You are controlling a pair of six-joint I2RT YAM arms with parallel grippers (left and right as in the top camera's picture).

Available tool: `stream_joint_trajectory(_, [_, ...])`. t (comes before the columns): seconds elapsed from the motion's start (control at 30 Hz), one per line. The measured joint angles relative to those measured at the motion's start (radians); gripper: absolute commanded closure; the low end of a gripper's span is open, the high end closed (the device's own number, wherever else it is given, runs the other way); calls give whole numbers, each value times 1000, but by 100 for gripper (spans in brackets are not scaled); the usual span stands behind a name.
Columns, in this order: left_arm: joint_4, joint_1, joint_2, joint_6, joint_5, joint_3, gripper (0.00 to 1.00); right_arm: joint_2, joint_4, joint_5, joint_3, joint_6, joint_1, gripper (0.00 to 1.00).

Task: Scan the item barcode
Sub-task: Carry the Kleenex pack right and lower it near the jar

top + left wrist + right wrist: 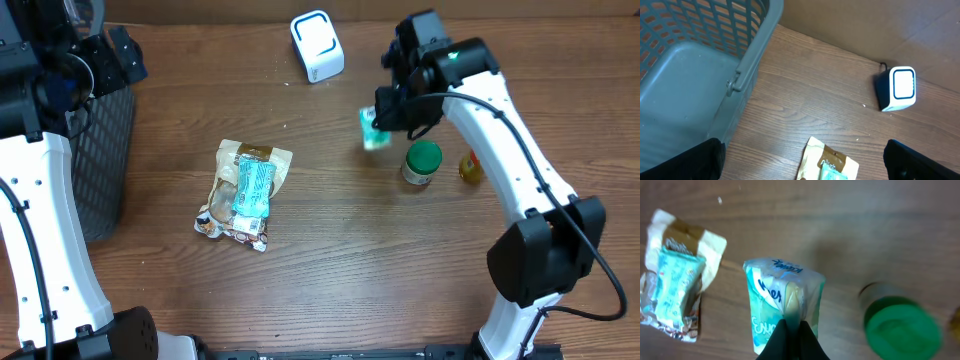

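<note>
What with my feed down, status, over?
Right tool shut on teal-and-white plastic tissue pack. Left tool open, empty. Nothing between pack and white boxy scanner.

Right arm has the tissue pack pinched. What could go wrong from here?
The right gripper pinches only an edge of the soft tissue pack; it may slip. The green-lidded jar stands close; a low swing could topple it. No barcode shows, so it may face away from the scanner.

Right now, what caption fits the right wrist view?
Right gripper shut on a Kleenex tissue pack, green-lidded jar beside it.
</note>
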Motion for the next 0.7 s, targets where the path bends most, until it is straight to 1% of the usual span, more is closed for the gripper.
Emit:
stream_joint_trajectory(0.1, [0,0,0,0,0,0,0,0,4,-13,-58,31,0,96])
stream_joint_trajectory(0.33, [0,0,0,0,0,0,1,0,77,-23,-188,74,0,96])
stream_joint_trajectory(0.6, [0,0,0,0,0,0,0,0,205,13,-292,94,0,96])
stream_joint_trajectory(0.7, [0,0,0,0,0,0,0,0,233,72,-317,127,0,96])
